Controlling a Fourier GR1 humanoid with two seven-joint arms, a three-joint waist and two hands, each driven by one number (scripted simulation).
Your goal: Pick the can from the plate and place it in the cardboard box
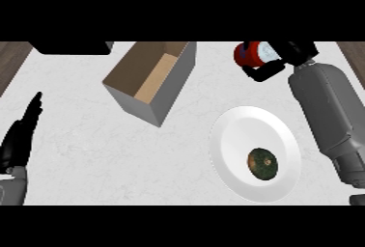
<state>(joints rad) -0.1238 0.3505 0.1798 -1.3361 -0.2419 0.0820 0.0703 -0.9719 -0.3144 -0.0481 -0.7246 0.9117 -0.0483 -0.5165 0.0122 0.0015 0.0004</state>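
My right hand (281, 60) is at the far right of the counter, its fingers curled round a red can (251, 54) with a white end, held above the counter. The can is to the right of the open cardboard box (146, 87), which lies at the upper middle with its opening facing up. The white plate (242, 130) lies nearer to me, below the can, and carries a round green and brown item (262, 163). My left hand (20, 135) rests at the left edge with straight fingers pointing up.
A dark object (71, 47) sits at the far left edge of the counter, beside the box. Wooden strips show at both far corners beyond the white marble top (107, 154).
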